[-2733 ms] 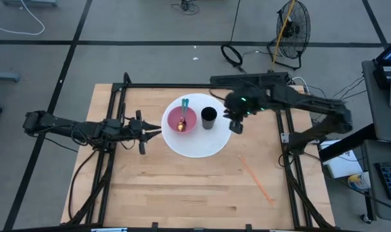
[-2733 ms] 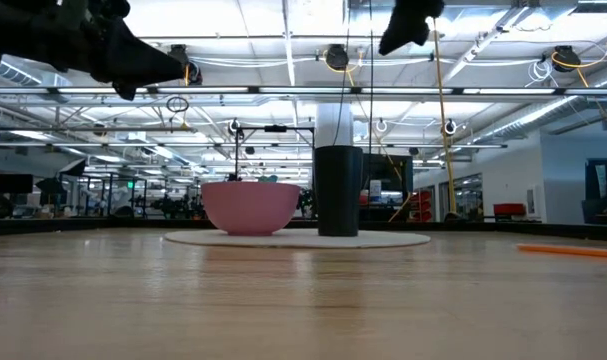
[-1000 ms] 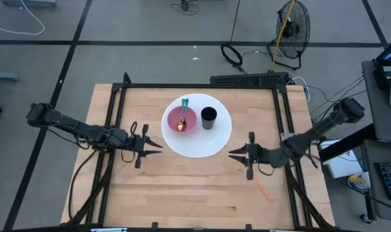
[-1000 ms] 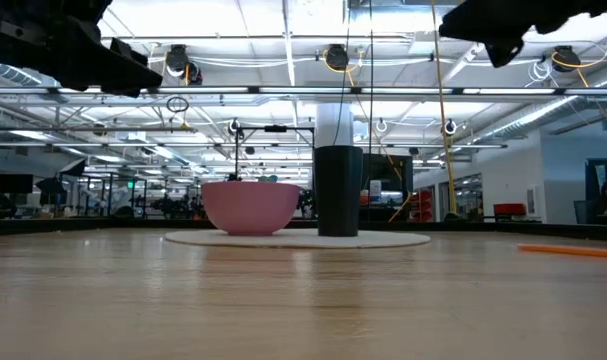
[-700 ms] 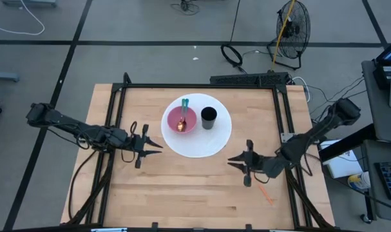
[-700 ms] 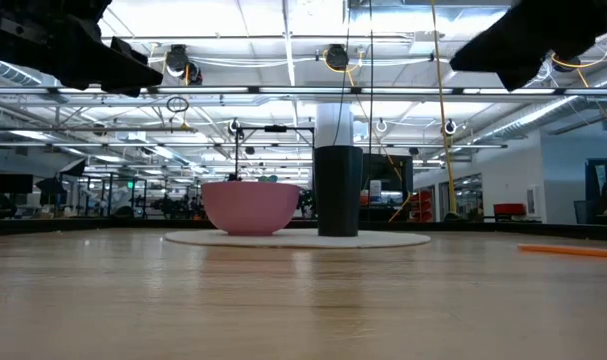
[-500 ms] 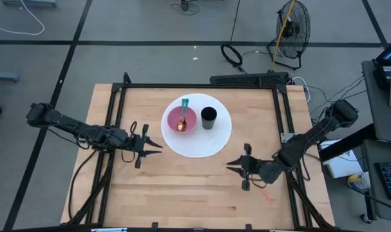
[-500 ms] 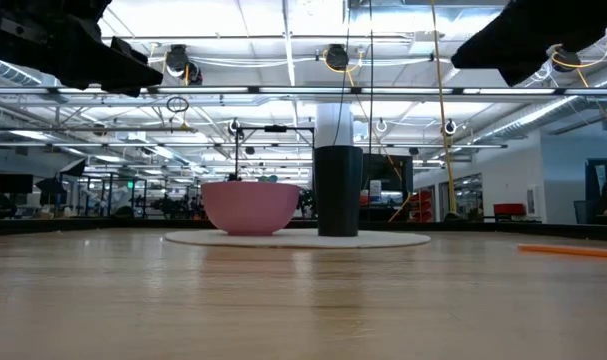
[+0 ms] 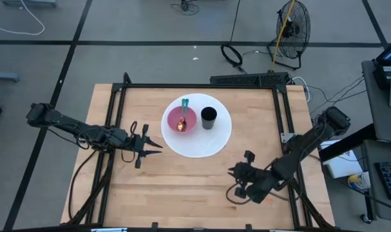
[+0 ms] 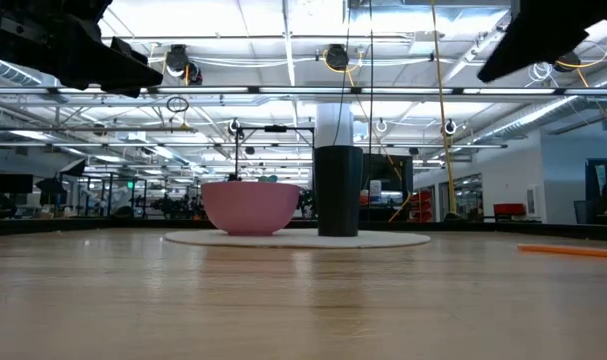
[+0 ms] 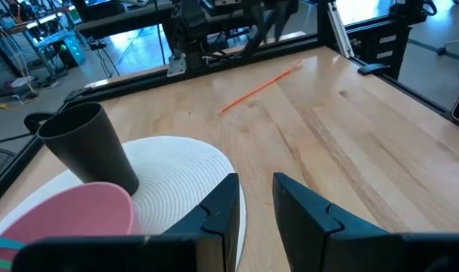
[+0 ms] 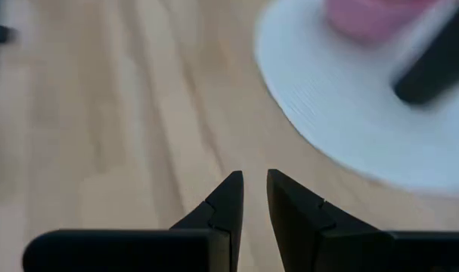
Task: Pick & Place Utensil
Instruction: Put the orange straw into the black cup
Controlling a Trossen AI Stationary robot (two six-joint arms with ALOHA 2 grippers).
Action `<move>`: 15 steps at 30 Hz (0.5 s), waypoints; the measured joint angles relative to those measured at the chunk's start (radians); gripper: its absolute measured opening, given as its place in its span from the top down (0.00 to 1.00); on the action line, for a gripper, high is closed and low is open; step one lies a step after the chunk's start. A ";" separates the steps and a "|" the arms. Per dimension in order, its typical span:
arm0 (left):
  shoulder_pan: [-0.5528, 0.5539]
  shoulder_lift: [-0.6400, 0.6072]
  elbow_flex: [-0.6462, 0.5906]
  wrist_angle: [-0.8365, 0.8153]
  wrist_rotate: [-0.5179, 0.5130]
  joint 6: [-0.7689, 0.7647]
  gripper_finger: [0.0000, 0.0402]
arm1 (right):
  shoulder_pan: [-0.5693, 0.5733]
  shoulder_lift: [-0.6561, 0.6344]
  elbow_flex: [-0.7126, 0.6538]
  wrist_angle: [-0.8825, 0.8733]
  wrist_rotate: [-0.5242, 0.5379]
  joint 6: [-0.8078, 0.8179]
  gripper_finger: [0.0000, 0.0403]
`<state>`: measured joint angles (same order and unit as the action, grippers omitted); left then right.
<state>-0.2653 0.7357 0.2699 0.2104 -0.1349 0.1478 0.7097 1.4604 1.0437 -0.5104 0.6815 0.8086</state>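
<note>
Now the right gripper hangs empty above the bare wood in front of the white plate, its jaws parted by a narrow gap. Just beside its arm lies the orange straw. A teal-handled spoon rests in the pink bowl beside the black cup. Left of the plate, the left gripper waits empty, jaws narrowly apart.
</note>
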 joint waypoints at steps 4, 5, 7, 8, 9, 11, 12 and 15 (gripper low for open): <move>0.000 0.000 0.000 0.000 0.000 0.000 0.78 | -0.001 0.034 0.082 -0.266 0.002 0.256 0.87; 0.000 0.000 0.000 0.000 0.001 0.000 0.78 | -0.001 0.040 0.094 -0.327 -0.001 0.319 0.87; 0.000 0.000 0.000 0.000 0.004 0.000 0.78 | -0.001 0.046 0.106 -0.424 -0.011 0.432 0.87; 0.000 0.000 0.000 0.000 0.004 0.000 0.78 | -0.001 0.046 0.107 -0.459 -0.026 0.484 0.87; 0.000 0.000 0.000 0.000 0.004 0.000 0.78 | -0.002 0.046 0.107 -0.490 -0.044 0.530 0.87; 0.000 0.000 0.000 0.000 0.004 0.000 0.78 | -0.007 0.046 0.107 -0.544 -0.090 0.604 0.87; 0.000 0.000 0.000 0.000 0.004 0.000 0.78 | -0.011 0.046 0.107 -0.564 -0.115 0.632 0.87; 0.000 0.000 0.000 0.001 0.004 0.000 0.78 | -0.034 0.046 0.107 -0.600 -0.190 0.676 0.87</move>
<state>-0.2657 0.7357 0.2699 0.2113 -0.1305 0.1482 0.6753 1.5063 1.1511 -1.1100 0.4919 1.4848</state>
